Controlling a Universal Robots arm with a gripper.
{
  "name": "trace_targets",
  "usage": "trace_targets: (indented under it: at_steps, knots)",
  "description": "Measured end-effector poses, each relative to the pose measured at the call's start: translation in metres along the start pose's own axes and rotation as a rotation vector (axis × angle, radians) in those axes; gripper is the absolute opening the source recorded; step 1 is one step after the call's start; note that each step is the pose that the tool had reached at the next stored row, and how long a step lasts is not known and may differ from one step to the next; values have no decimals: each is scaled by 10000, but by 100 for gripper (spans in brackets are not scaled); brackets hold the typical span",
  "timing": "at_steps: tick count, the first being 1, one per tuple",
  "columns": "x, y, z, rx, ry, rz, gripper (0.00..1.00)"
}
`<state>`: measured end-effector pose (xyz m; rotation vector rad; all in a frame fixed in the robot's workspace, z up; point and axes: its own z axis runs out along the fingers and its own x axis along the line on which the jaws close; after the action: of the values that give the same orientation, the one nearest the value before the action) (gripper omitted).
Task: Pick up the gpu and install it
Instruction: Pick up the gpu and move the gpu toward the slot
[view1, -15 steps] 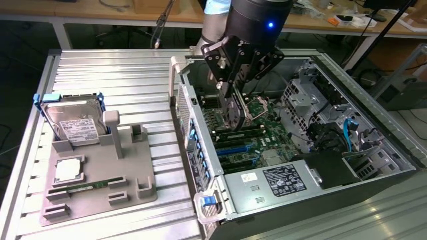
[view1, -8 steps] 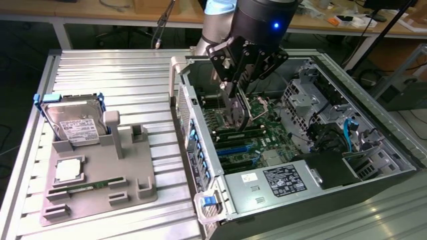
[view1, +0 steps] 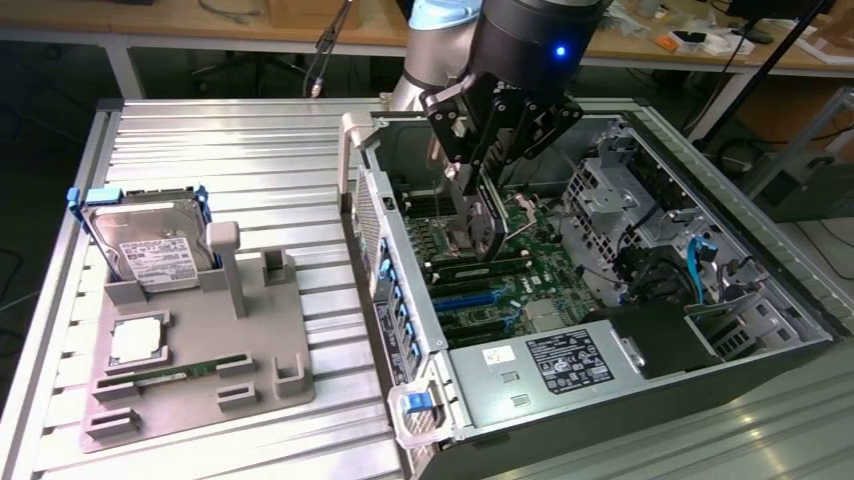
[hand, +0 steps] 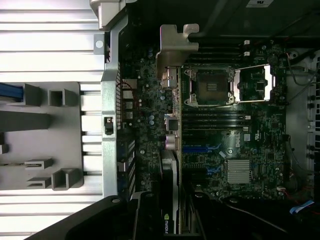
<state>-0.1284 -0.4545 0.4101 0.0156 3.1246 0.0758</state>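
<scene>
Case (view1: 384, 300) wide open; over its motherboard (view1: 541, 255) the pincer (view1: 478, 190) clamps the gpu (view1: 481, 235) on edge, well above the board. Danger: slight tilt and its edge misses the blue slot (view1: 461, 297), or the bracket (hand: 172, 47) snags beside the board.

Arm (view1: 422, 66): silver-grey tube with pale-blue joint cap (view1: 441, 12) above the wrist housing (view1: 527, 35), housing itself glossy black with a lit blue LED (view1: 559, 50), and below the housing a black hand (view1: 481, 228) of pinned bar linkages, screw heads showing.
</scene>
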Motion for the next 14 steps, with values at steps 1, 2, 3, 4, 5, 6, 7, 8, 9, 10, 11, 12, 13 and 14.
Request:
trace_targets:
  at_steps: [1,2,3,4,5,6,7,8,9,10,11,12,13,14]
  knots:
    - [0,0,0,0,0,1,27]
    - [-1,0,0,0,0,0,27]
    - [-1,0,0,0,0,0,27]
    - [-1,0,0,0,0,0,27]
    - [-1,0,0,0,0,0,27]
    - [-1,0,0,0,0,0,27]
    - [-1,0,0,0,0,0,27]
    - [-2,0,0,0,0,1,27]
    - [-5,0,1,-1,0,-1,27]
    - [-10,0,0,0,0,-2,27]
    - [-14,0,0,1,1,-1,27]
    - [-20,0,0,0,0,0,27]
    - [-28,0,1,0,0,-1,27]
    - [-36,0,1,0,1,-1,27]
